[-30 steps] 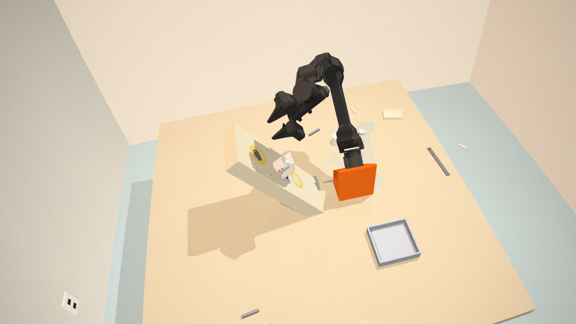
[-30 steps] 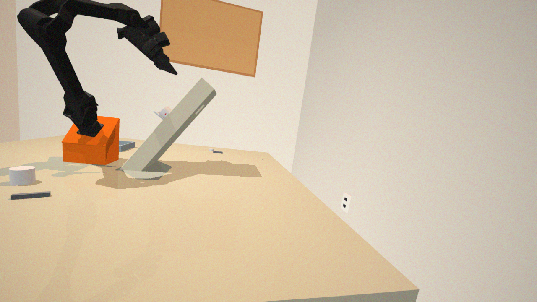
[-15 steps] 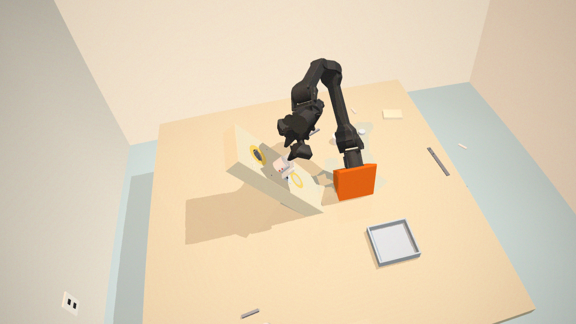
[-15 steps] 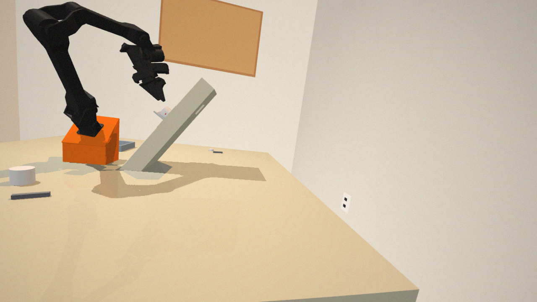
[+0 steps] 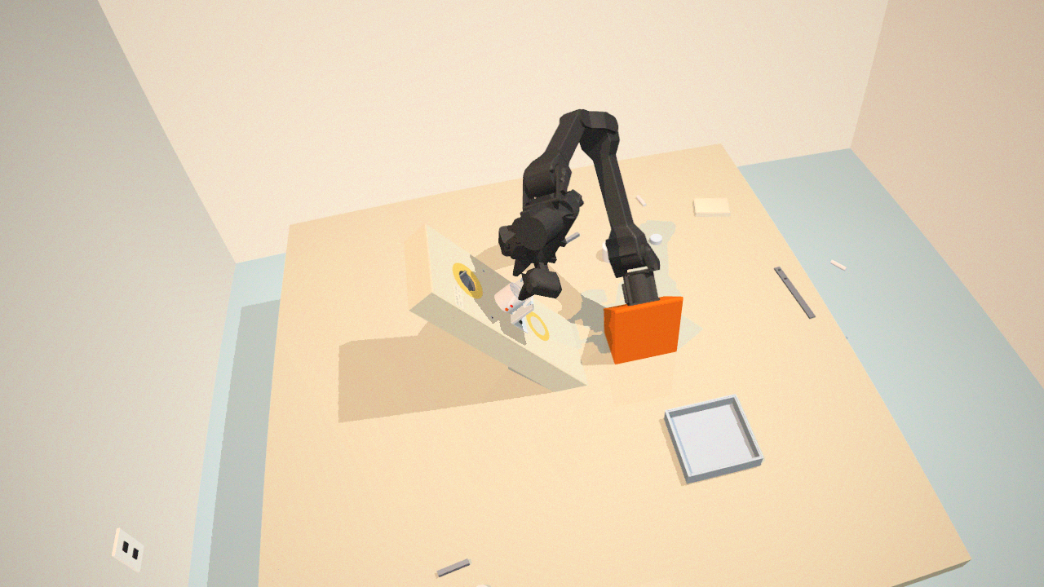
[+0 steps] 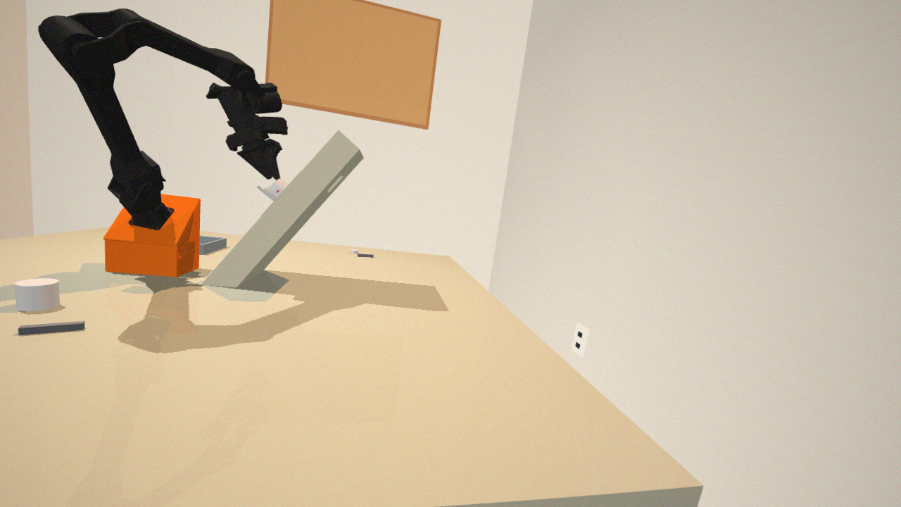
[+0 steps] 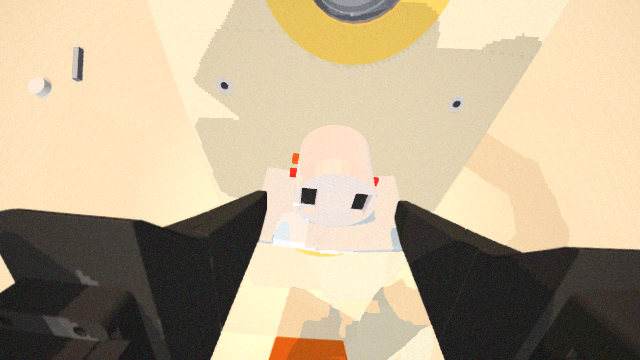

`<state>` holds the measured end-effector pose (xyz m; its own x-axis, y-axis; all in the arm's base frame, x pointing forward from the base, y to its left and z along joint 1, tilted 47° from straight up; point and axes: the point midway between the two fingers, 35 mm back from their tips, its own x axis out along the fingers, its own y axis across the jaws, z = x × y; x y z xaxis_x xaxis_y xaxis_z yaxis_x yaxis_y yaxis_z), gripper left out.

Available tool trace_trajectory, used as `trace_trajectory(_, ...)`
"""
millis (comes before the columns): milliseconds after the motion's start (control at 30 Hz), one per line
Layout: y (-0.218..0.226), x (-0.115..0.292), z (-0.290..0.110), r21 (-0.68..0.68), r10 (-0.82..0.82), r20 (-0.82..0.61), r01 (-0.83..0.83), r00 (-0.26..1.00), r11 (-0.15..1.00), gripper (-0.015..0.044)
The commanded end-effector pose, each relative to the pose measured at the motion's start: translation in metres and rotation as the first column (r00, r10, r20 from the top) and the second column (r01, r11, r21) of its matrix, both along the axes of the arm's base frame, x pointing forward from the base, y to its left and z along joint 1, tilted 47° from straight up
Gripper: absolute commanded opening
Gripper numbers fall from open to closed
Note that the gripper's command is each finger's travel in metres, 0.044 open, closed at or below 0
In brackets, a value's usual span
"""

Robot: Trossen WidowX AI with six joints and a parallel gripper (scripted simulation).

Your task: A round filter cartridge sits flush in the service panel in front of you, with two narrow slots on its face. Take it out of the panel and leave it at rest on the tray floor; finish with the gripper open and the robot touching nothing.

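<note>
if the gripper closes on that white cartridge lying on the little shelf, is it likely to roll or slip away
It may roll: the cartridge is a round cylinder lying on its side. It looks rigid and smooth, so a slightly off-centre squeeze could squirt it out. The shelf juts from a tilted panel, so a nudge could probably send it off. The gripper stands open, straddling it.

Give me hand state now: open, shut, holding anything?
Hand: open, holding nothing; its fingers stand either side of the white cartridge on the small shelf on the panel.
</note>
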<state>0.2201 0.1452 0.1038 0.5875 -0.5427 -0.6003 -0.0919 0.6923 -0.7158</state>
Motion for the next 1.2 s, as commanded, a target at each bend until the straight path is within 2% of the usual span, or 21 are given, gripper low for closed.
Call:
trace_trajectory(0,-0.006,0.004,-0.005,-0.007,0.002,-0.002,-0.002,1.000,1.000,0.0305)
trace_trajectory(533,-0.019,0.017,-0.017,-0.010,0.001,0.002,-0.001,1.000,1.000,0.0305)
trace_trajectory(1133,-0.016,0.015,-0.015,-0.002,-0.002,0.003,0.002,1.000,1.000,0.0185)
trace_trajectory(1167,-0.016,0.015,-0.015,-0.002,-0.002,0.003,0.002,1.000,1.000,0.0159)
